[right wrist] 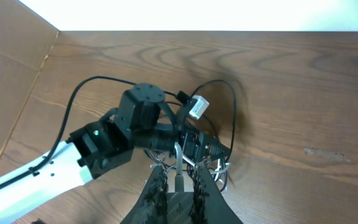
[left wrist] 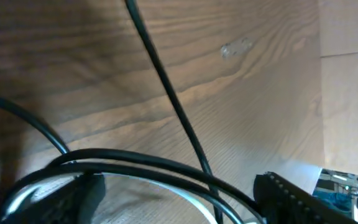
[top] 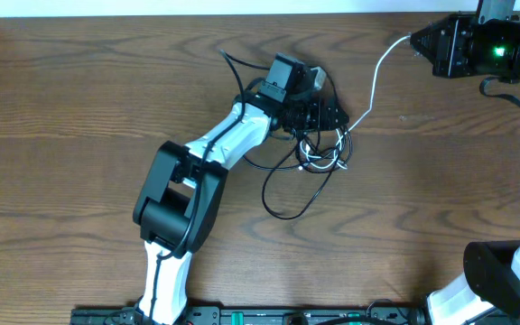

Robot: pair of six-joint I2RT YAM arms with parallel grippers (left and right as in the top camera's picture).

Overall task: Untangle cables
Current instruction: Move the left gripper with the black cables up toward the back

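The black cable [top: 283,209] and the white cable [top: 375,81] are knotted together in a tangle [top: 323,153] at mid table. My left gripper [top: 328,116] sits low over the tangle's top. In the left wrist view its fingers [left wrist: 179,208] are wide apart, with black cable strands [left wrist: 173,99] and the white cable [left wrist: 173,190] passing between them. My right gripper [top: 415,38], at the far right, is shut on the white cable's plug end [right wrist: 178,180]. From there the white cable runs down-left into the tangle. The black cable [right wrist: 232,106] loops beyond the left gripper [right wrist: 201,146].
The left arm [top: 188,181] lies diagonally across the table's left middle. The right arm's base [top: 495,280] stands at the front right corner. A pale wall [top: 197,7] borders the table's far edge. The wooden tabletop [top: 441,181] spreads to the right of the tangle.
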